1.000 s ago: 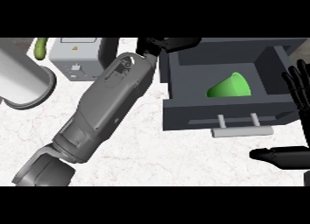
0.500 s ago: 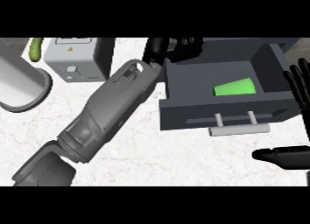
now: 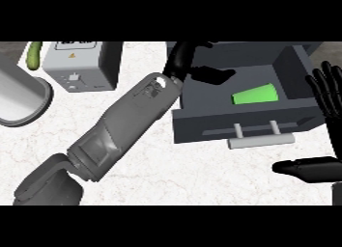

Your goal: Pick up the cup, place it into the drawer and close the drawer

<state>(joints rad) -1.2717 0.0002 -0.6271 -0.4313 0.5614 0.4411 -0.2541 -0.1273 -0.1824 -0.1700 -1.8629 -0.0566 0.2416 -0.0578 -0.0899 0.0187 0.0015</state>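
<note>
With the green cup (image 3: pixel 256 94) already lying on its side inside the open drawer (image 3: pixel 202 123), the relaxed, empty left hand (image 3: pixel 192 62) at the drawer's back-left corner should lift clear before anything pushes the handle (image 3: pixel 261 140), while the spread right hand (image 3: pixel 334 120) rests beside the drawer's right side.

The left forearm (image 3: pixel 124 130) is looking like a long grey tube with smooth, rounded sides. It is showing in two parts, a fat dark grey part near the bottom and a lighter grey part further up, with a thin dark line running where they join. Light is shining on a little patch near the join. The left hand (image 3: pixel 192 65) is showing all black and shiny, with thin fingers and a thumb. The right hand (image 3: pixel 334 125) is showing black too, with long ribbed fingers (image 3: pixel 329 89) and a thick, smooth thumb (image 3: pixel 309 168).
</note>
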